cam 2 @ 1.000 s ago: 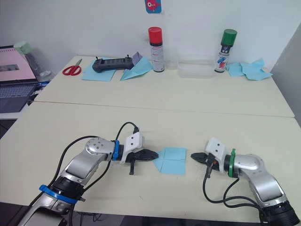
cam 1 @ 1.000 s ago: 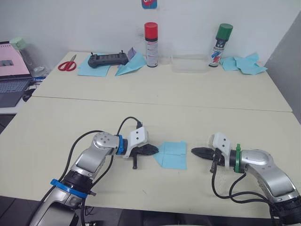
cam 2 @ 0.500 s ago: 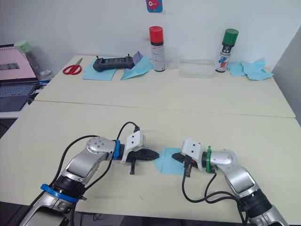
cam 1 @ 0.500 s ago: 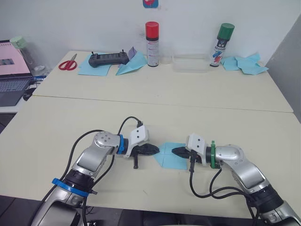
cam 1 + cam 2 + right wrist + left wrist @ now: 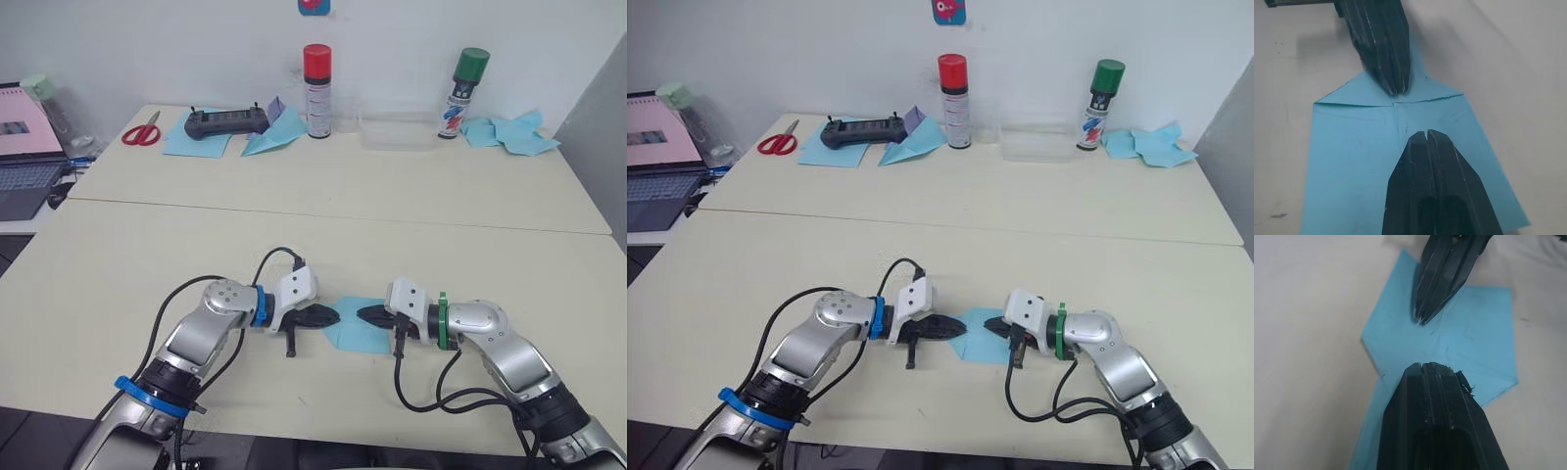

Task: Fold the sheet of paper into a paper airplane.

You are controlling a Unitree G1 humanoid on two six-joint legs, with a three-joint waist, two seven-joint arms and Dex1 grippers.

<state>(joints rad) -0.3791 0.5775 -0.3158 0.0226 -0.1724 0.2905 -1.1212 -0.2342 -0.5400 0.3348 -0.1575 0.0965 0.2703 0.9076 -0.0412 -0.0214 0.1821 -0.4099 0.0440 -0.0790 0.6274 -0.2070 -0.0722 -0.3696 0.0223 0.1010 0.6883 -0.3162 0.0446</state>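
Observation:
The sheet of paper (image 5: 357, 338) lies flat near the front edge of the table, light blue, with a folded point towards my left arm and a centre crease. My left gripper (image 5: 333, 315) is shut, and its tip rests on the pointed end. Facing it, my right gripper (image 5: 362, 314) is also shut and presses on the sheet's middle. The two tips sit a short gap apart along the crease. The left wrist view has my left gripper (image 5: 1432, 367) low over the paper (image 5: 1484, 333). In the right wrist view my right gripper (image 5: 1427, 133) lies on the paper (image 5: 1352, 161).
Along the far edge stand a red-capped spray can (image 5: 315, 90), a green-capped spray can (image 5: 462, 80) and a clear plastic box (image 5: 397, 132). A black controller (image 5: 225, 122), red scissors (image 5: 141, 131) and a blue paper dart (image 5: 274, 137) lie far left, crumpled blue scraps (image 5: 514, 134) far right, a laptop (image 5: 24, 157) left.
My right gripper has swung left from beside the paper onto its middle. My left gripper has slid a little right along the pointed end.

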